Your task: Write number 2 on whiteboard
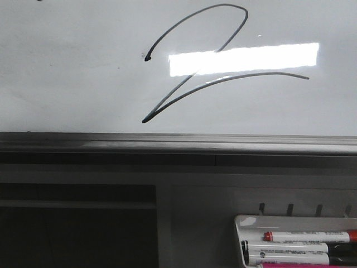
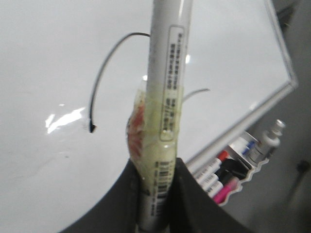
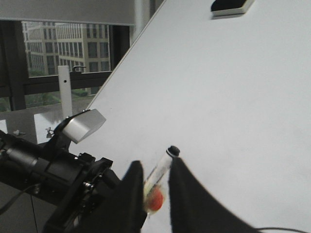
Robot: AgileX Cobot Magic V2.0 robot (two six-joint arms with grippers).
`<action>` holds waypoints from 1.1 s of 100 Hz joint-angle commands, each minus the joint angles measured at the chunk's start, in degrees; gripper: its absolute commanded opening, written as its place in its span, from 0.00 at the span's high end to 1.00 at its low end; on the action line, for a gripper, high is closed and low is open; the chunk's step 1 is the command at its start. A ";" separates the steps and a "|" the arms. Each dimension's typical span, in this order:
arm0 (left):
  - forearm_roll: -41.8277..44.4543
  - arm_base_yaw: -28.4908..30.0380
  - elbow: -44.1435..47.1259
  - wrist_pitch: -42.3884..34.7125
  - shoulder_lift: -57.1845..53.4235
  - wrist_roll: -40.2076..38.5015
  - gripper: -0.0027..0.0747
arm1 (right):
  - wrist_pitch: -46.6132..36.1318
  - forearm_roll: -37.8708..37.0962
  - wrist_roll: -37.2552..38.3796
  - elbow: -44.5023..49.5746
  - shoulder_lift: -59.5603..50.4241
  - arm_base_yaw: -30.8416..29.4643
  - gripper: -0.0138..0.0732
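Observation:
The number 2 (image 1: pixel 157 110) is drawn in thin black marker on the whiteboard (image 1: pixel 67 67), across a bright light reflection. No gripper shows in the front view. In the left wrist view my left gripper (image 2: pixel 155 194) is shut on a white marker (image 2: pixel 167 58) wrapped in yellowish tape, upright in front of the whiteboard (image 2: pixel 43 58); part of the number 2's stroke (image 2: pixel 96 82) shows beside it. In the right wrist view my right gripper (image 3: pixel 155 189) is open and empty; the marker (image 3: pixel 163 167) shows through the gap, its black tip near the whiteboard (image 3: pixel 233 87).
A white tray (image 1: pixel 245 223) of markers (image 1: pixel 307 236) hangs below the board's grey edge (image 1: pixel 167 142) at lower right; it also shows in the left wrist view (image 2: pixel 252 167) beside a small bottle (image 2: pixel 269 141). The left arm (image 3: pixel 63 174) and a dark eraser (image 3: pixel 231 6) show in the right wrist view.

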 commanded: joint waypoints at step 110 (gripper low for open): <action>-18.86 9.40 -0.75 -21.51 23.47 -1.28 0.99 | -4.85 7.48 -0.03 6.73 -6.79 -0.25 0.92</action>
